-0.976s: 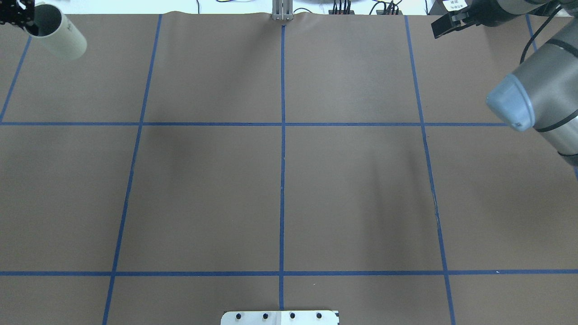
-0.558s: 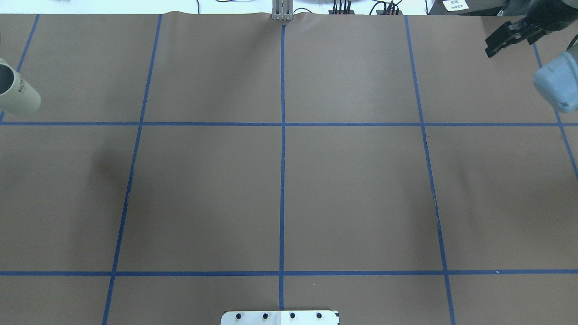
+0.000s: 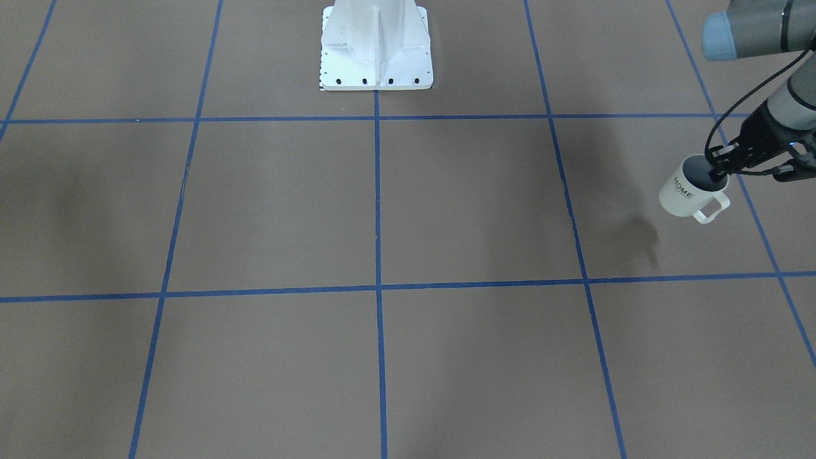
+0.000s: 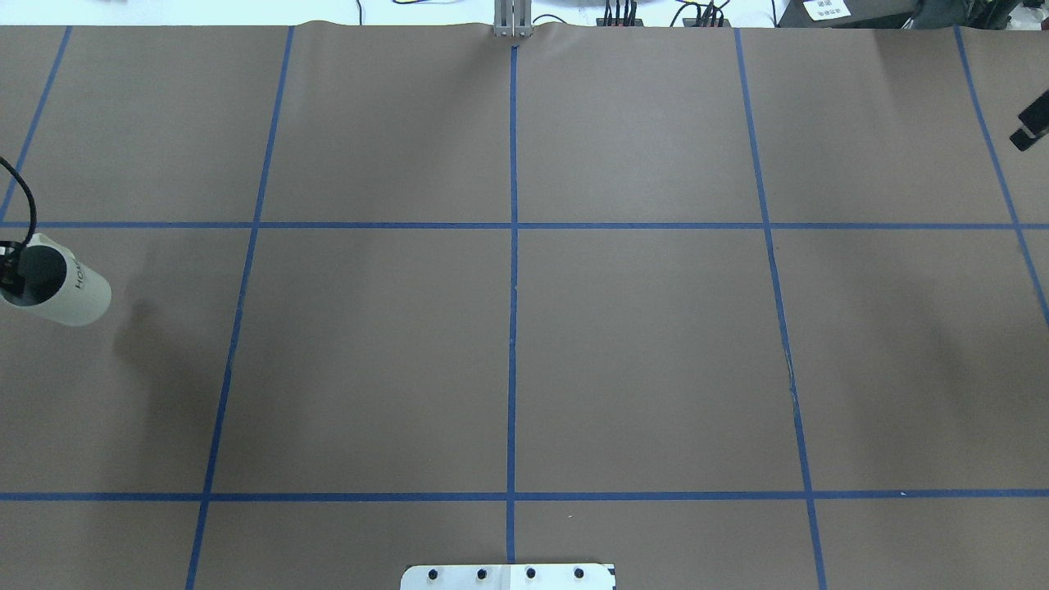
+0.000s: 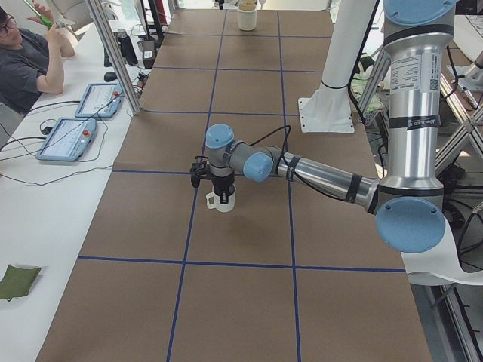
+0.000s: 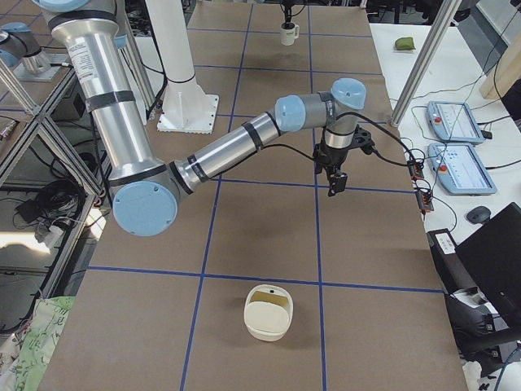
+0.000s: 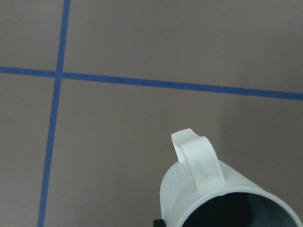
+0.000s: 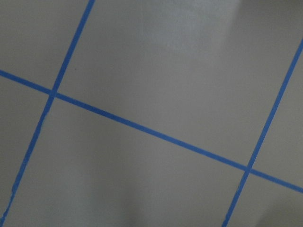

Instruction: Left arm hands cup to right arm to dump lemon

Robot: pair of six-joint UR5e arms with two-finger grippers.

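Holding cup (image 3: pixel 683 194) by rim, left gripper (image 3: pixel 718 172) clamped, above tabletop (image 4: pixel 639 344) at 9 o'clock overhead. Could slip or swing at handover with so thin a pinch. Right gripper wide open, 2 o'clock.

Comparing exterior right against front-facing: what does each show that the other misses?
Only exterior right: the right gripper hanging over the table, and a cream container standing near that camera's end.

Only front-facing: the HOME lettering on the cup, its handle turned toward the camera, and the left gripper clamped on its rim with one finger inside.

Both: the cup itself (tiny and far away in exterior right), the blue tape grid and the white arm pedestal.
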